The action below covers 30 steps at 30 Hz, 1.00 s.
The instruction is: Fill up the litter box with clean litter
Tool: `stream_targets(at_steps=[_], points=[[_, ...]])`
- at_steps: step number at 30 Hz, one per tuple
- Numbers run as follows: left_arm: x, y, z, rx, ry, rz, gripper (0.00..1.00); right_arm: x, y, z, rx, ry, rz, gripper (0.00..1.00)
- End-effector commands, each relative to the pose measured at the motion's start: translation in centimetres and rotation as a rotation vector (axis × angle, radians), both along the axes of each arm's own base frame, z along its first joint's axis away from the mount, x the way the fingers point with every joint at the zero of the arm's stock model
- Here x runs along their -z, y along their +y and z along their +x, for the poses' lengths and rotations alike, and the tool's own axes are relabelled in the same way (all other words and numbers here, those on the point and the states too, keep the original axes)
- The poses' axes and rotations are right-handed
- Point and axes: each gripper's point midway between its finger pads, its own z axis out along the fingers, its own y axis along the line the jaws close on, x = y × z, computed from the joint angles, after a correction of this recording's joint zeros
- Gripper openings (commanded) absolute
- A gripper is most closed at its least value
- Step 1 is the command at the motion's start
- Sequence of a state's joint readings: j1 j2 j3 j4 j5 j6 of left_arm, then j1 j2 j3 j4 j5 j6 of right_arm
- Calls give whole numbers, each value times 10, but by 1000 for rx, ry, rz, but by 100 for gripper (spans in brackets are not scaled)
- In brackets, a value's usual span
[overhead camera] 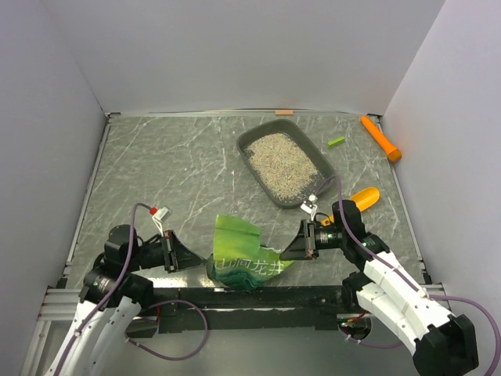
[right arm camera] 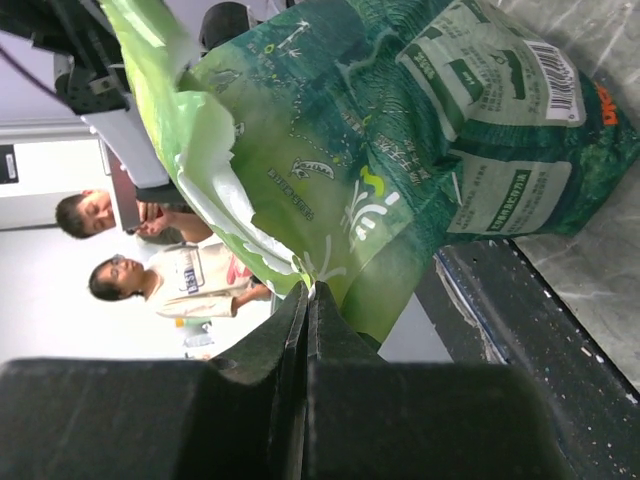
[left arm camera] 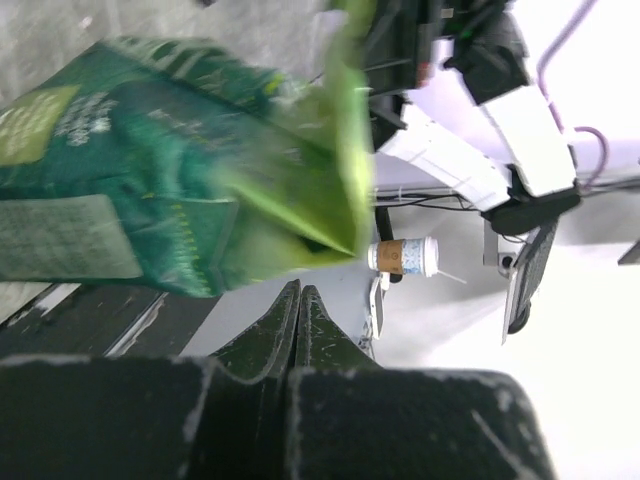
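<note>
The dark grey litter box (overhead camera: 244,149) sits at the back middle of the table, holding a layer of pale beige clean litter (overhead camera: 280,162). A crinkled green bag (overhead camera: 243,257) stands at the near edge between my grippers. My right gripper (overhead camera: 290,251) is shut, and in the right wrist view its tips (right arm camera: 310,291) pinch the torn edge of the bag (right arm camera: 400,150). My left gripper (overhead camera: 200,259) is shut and empty; in the left wrist view its tips (left arm camera: 298,290) sit just below the bag (left arm camera: 150,200), not gripping it.
An orange-yellow scoop (overhead camera: 362,199) lies right of the right arm's wrist. An orange stick-like object (overhead camera: 381,139) lies at the back right edge and a small green piece (overhead camera: 337,142) beside it. White walls close three sides.
</note>
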<state>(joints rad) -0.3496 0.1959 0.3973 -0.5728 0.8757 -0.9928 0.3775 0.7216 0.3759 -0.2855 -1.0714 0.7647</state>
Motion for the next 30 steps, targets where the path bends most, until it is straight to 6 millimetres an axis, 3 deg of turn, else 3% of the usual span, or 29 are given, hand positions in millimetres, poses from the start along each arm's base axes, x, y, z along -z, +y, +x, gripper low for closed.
stream_targets(at_steps=[1,5,6,8,12,14,19,21,25,30], points=[[-60,3,-11,18,-201,-73,1,15,-3,-6,26,47,-60,0],[-81,7,-17,44,-312,-17,1,19,-3,-5,31,34,-76,0],[-95,9,-19,54,-396,-20,1,20,-3,-4,32,32,-79,0],[-107,7,-19,82,-477,-26,8,21,-1,-4,24,29,-79,0],[-125,0,-14,129,-630,-69,12,21,0,-3,15,13,-87,0],[-120,-3,-3,143,-623,-40,21,22,0,-3,10,1,-95,0],[-103,-4,26,163,-630,122,27,22,-1,5,20,-46,-131,0],[-111,-1,35,155,-711,177,29,20,0,6,19,-56,-137,0],[-108,5,55,145,-779,296,35,15,2,11,8,-78,-134,0],[-111,-8,57,179,-903,284,37,12,7,12,-13,-67,-109,0]])
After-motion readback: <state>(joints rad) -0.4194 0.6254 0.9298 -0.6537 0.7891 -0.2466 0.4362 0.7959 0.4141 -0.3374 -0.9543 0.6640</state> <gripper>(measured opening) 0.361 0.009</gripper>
